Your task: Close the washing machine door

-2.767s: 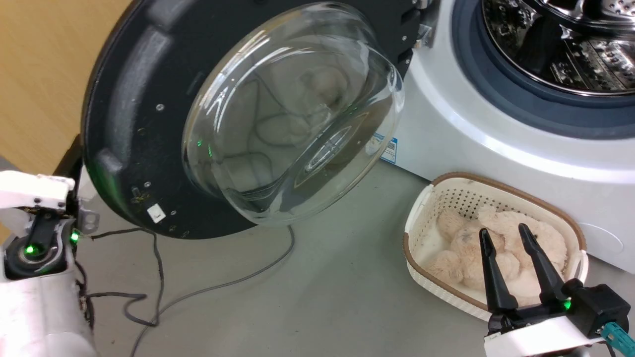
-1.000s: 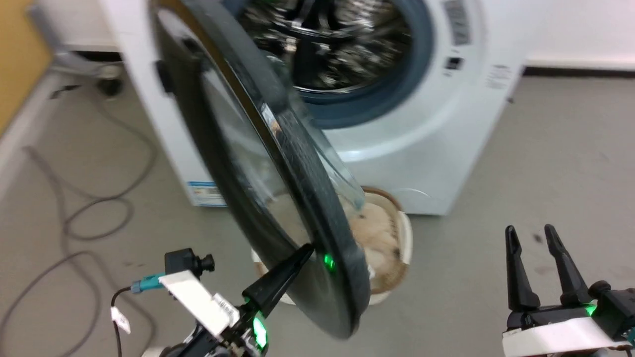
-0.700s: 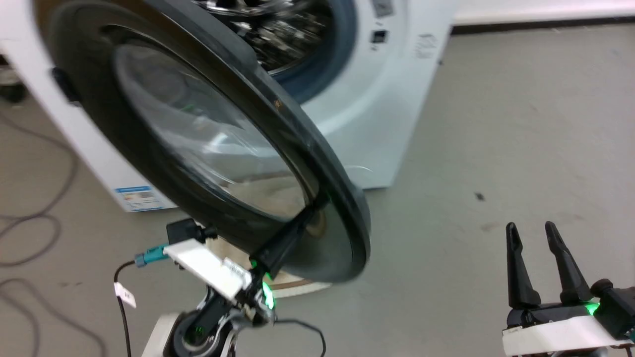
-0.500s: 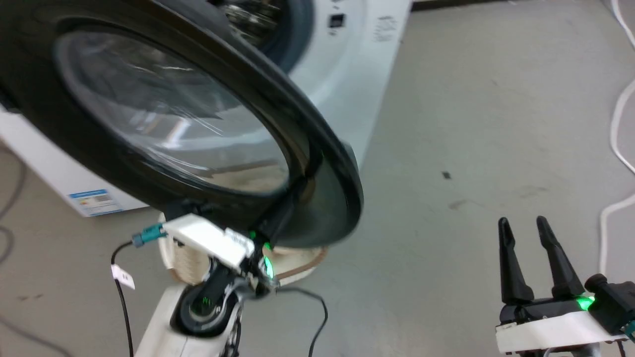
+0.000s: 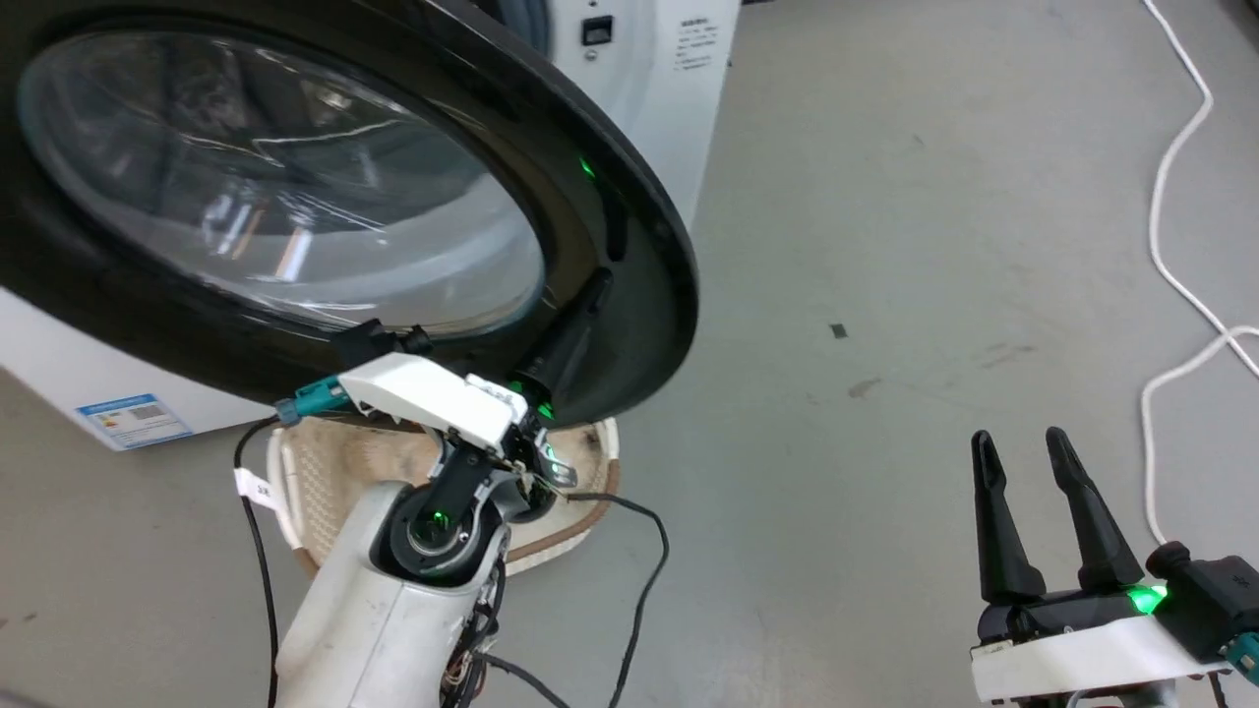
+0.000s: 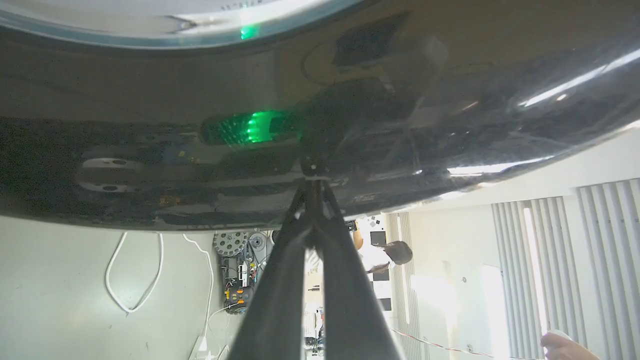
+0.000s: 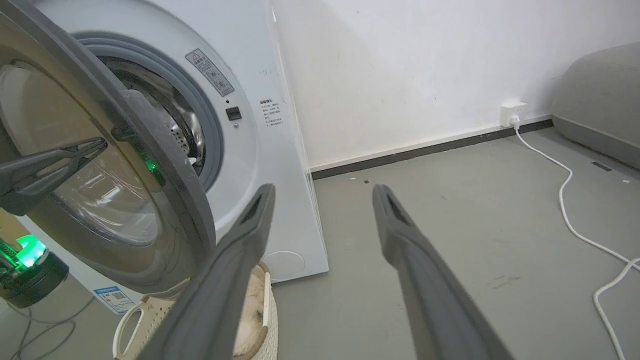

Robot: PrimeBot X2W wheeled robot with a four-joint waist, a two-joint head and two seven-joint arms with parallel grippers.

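Observation:
The washing machine door (image 5: 629,226), black with a glass bowl (image 5: 275,177), stands part-way open in front of the white washing machine (image 5: 669,79). In the right wrist view a gap between the door (image 7: 150,145) and the machine (image 7: 260,150) shows the grey gasket and steel drum. My left gripper (image 5: 598,282) is shut, empty, its tips pressed against the door's outer face near the free rim. The left wrist view has the joined fingertips (image 6: 312,182) touching the glossy dark door (image 6: 350,125). My right gripper (image 5: 1018,447) is open and empty over the floor at the lower right, away from the door.
A white lattice basket (image 5: 590,472) with something plush in it sits on the floor below the door, behind my left arm. A white cable (image 5: 1170,226) runs along the floor at the right to a wall socket (image 7: 512,112). A person (image 6: 385,255) stands far off.
The door has swung from wide open toward the machine, with my shut left gripper moving along against its outer face. The head view has turned right. The right gripper stays open.

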